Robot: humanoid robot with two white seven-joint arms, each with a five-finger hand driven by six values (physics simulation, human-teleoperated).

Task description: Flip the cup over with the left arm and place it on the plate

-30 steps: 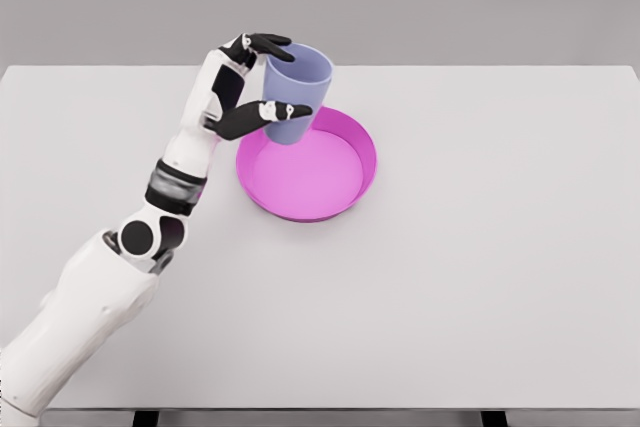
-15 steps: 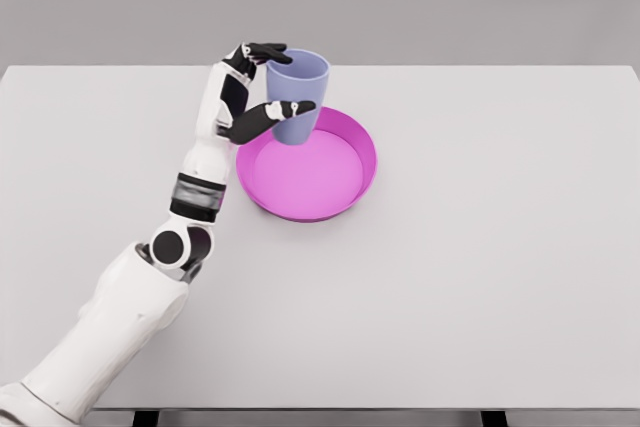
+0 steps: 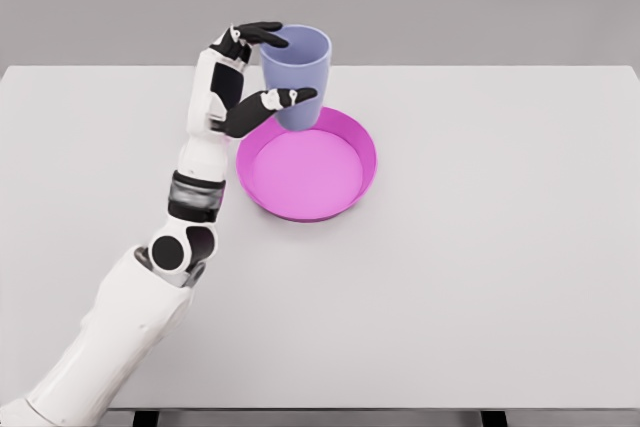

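A lavender-blue cup (image 3: 299,75) is held upright, mouth up, above the far left rim of the magenta plate (image 3: 345,192). My left hand (image 3: 262,69) is shut on it, with the thumb across the front of the cup and the other fingers at its far rim. The cup's base hangs a little above the plate's rim and does not appear to rest on it. The left arm reaches in from the lower left across the white table. The right arm is out of sight.
The white table (image 3: 500,247) spans the whole view, with its front edge near the bottom and its back edge just behind the cup. A grey wall rises behind it.
The left hand has lifted the cup slightly and carried it a little toward the back. The forearm stands more upright than before, and the cup stays mouth up.
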